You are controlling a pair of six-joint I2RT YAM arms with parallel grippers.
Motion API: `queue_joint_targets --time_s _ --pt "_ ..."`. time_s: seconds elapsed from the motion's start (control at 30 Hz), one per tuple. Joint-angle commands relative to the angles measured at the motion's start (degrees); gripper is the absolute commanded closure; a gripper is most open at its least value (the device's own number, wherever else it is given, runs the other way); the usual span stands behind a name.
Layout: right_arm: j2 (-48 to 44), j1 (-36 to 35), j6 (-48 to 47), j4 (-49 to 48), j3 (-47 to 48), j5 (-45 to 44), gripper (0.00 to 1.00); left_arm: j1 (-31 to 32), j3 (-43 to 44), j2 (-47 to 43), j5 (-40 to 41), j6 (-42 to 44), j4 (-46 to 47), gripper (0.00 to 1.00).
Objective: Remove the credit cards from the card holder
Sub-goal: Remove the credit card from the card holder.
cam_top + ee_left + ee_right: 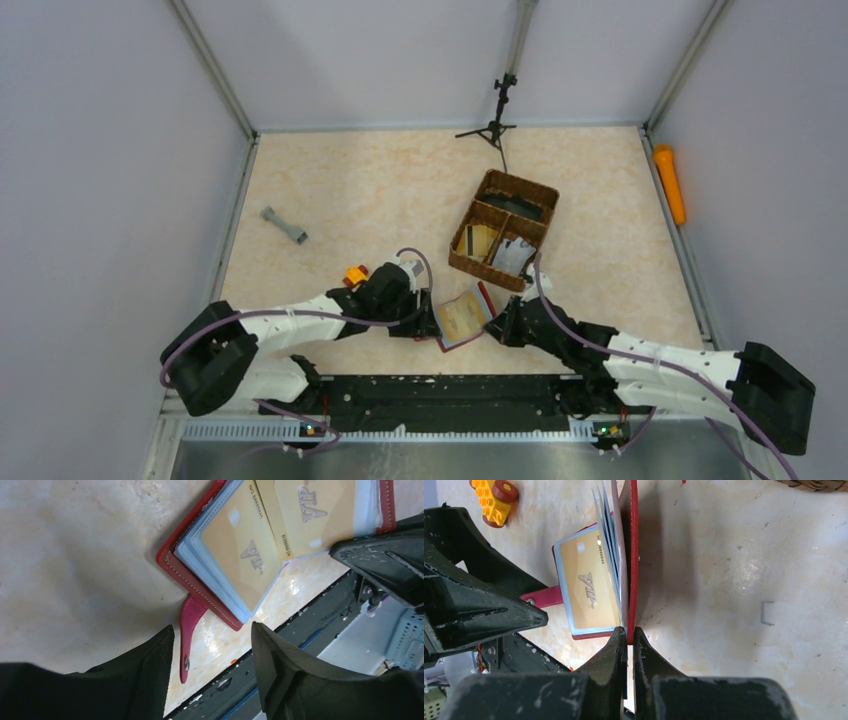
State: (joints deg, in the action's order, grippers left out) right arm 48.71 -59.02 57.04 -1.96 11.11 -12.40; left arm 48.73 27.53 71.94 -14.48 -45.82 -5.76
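Extraction stage: we see the card holder (463, 318) open at lower centre, right tool (627, 636) clamped on its cover, left tool (212, 642) agape, empty; next it should pinch an edge of the card holder.

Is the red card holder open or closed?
Open. The card holder has its covers spread apart, and gold cards show inside.

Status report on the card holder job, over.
Right gripper shut on card holder cover. Left gripper open around its tab. Gold cards in their sleeves. Nothing blocking.
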Motion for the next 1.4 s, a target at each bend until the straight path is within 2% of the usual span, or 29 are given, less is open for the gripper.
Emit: queue_joint_targets --time_s 0.0,0.17,0.23,0.27,0.33,0.37,0.4,0.47,0.5,0.57,0.63,0.77,0.97,1.13,1.2,1.37 --pt "-0.9 -0.6 -0.3 4.2 -0.1 -0.8 1.00 -0.2 0.8 4.0 -1.2 -1.3 5.3 0.40" --pt "-0.4 -0.7 -1.7 4.5 -0.5 0.4 1.00 -0.2 1.6 8.2 -0.5 -1.1 9.8 0.60" --pt "0.1 -0.7 -2.0 5.1 -0.3 0.7 1.00 -0.2 1.5 8.4 0.0 -1.0 11.4 0.73" --pt "0.4 -0.7 -2.2 5.4 -0.1 0.8 1.00 -0.2 1.4 8.1 0.8 -0.9 11.9 0.84" --pt "0.4 -0.7 -2.6 6.5 0.2 0.9 1.00 -0.3 1.1 6.9 2.7 -0.9 12.3 1.00" --pt "0.2 -0.7 -3.1 7.3 0.4 0.7 1.00 -0.3 1.2 6.3 3.8 -0.9 11.9 1.00" --pt "0.0 -0.7 -3.6 8.6 1.0 0.4 0.93 -0.3 1.2 5.7 4.4 -0.6 11.5 1.00" --pt "-0.9 -0.7 -5.3 14.3 4.0 -1.2 0.66 -0.3 1.2 4.3 4.6 0.6 10.7 1.00" --pt "-1.3 -0.7 -6.2 17.7 5.6 -2.4 0.56 -0.3 1.2 3.2 4.4 1.2 10.2 1.00" --pt "-2.7 -0.6 -7.3 24.0 8.9 -4.8 0.45 -0.3 1.3 1.6 4.2 2.2 8.8 1.00" --pt "-4.5 -0.7 -8.6 28.4 11.4 -6.1 0.40 -0.3 1.4 -0.1 3.5 3.0 7.5 1.00" --pt "-7.0 -0.6 -11.4 31.1 14.5 -4.9 0.38 -0.3 2.7 -3.0 1.2 4.4 5.2 1.00" --pt "-2.7 -0.7 -14.5 17.7 14.5 6.8 0.39 -0.3 6.9 -2.6 -2.1 7.1 -2.2 1.00" --pt "4.3 -0.7 -12.5 7.6 14.1 8.3 0.37 -0.3 7.7 -2.4 -0.8 6.8 -4.7 1.00" --pt "7.2 -0.7 -11.7 4.5 13.9 7.9 0.40 -0.3 7.3 -2.3 -0.6 6.5 -4.2 0.98" --pt "13.9 -0.6 -10.2 3.7 14.9 2.5 0.62 -0.3 5.6 -2.8 -1.0 5.6 0.2 0.95"
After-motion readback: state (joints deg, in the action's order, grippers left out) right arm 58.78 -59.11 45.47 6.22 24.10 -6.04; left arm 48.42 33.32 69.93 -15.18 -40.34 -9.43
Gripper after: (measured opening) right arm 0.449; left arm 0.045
